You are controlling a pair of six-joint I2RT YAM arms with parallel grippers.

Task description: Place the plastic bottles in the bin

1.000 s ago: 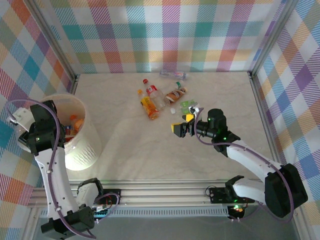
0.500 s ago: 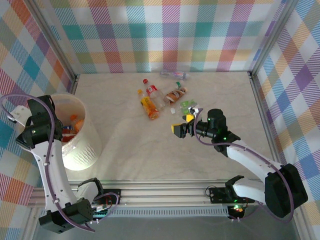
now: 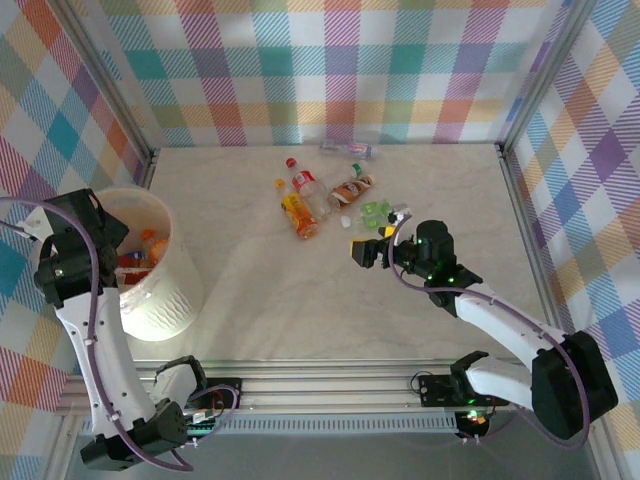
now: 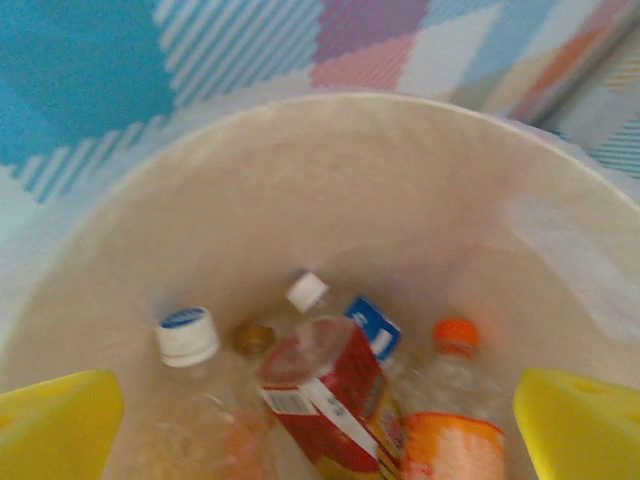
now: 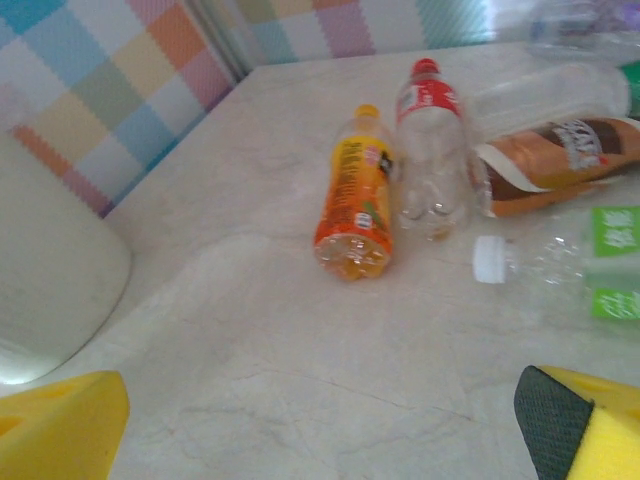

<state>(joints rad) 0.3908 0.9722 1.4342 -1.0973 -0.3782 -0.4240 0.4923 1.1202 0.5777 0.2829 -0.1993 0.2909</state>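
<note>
Top external view: the large round white plastic bin (image 3: pixel 172 298) stands at the left edge of the pale marbled worktop (image 3: pixel 260 290), with the left arm bent over its rim. A cluster of bottles lies well apart from it near the far middle: an orange-labelled plastic bottle (image 3: pixel 299 216), a clear bottle with a red label and red cap (image 3: pixel 305 185), a brown-labelled bottle (image 3: pixel 352 187), a clear green-labelled bottle (image 3: pixel 375 210) and, by the back wall, a clear bottle with a bluish label (image 3: pixel 347 150). The right end effector (image 3: pixel 370 242) hovers just on the near side of the green-labelled one, yellow fingers spread and empty.

The left wrist view looks into the bin's pale peach inside, which the overhead camera barely reveals. Things lie heaped there: a red carton (image 4: pixel 325 385), an orange-capped bottle (image 4: pixel 455 400), a white-capped bottle with a blue label (image 4: pixel 365 322) and one with a blue-and-white cap (image 4: pixel 187 335). The left end effector (image 4: pixel 318 425) is wide apart above them, holding nothing.

The right wrist view gives the low angle: the orange and red-labelled bottles lie side by side, touching, caps pointing away. The green-labelled one has a white cap (image 5: pixel 487 258) turned toward them. The bin's wall shows at the left edge.
</note>
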